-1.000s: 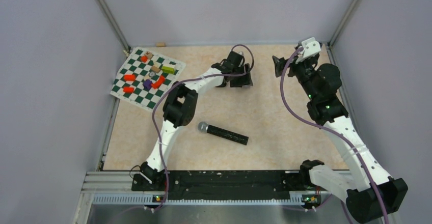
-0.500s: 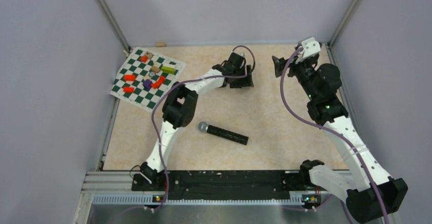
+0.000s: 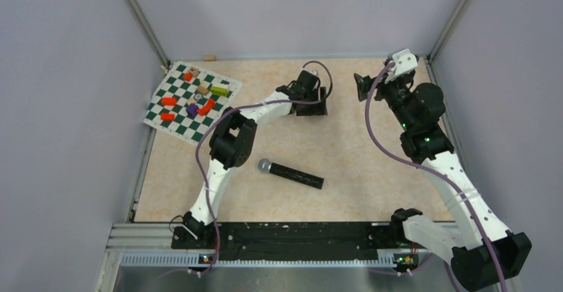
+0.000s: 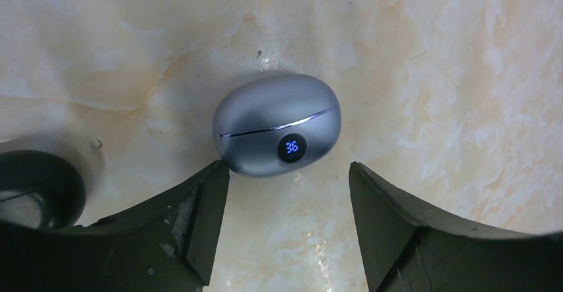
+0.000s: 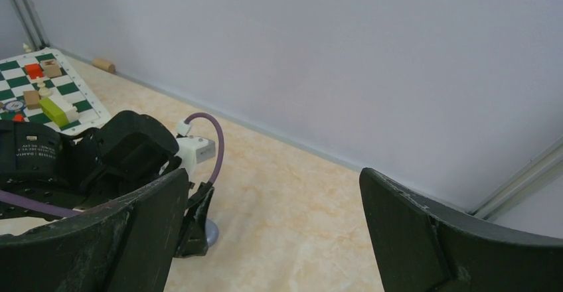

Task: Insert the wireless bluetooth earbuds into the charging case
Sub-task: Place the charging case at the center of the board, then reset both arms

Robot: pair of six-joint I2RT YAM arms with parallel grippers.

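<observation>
The charging case [image 4: 275, 125] is a shut, silver-grey oval with a small round display showing blue digits. It lies on the marbled table. My left gripper [image 4: 287, 180] is open just short of it, with nothing between the fingers. The left fingertip [image 4: 214, 184] sits right at the case's lower left edge. In the top view the left gripper [image 3: 311, 103] covers the case. From the right wrist, the case [image 5: 210, 233] peeks out under the left fingers. My right gripper [image 5: 273, 180] [image 3: 362, 85] hangs wide open at the back right, holding nothing. The earbuds are out of view.
A black microphone [image 3: 292, 174] lies mid-table. A green-and-white chequered mat [image 3: 174, 121] with several coloured blocks sits at the back left, and a small cork-like piece [image 3: 210, 58] lies by the back wall. A dark rounded shape [image 4: 33, 189] shows left of the left finger; what it is I cannot tell.
The left gripper's jaws have widened and the gripper has turned a little over the case. The right arm has not moved.
</observation>
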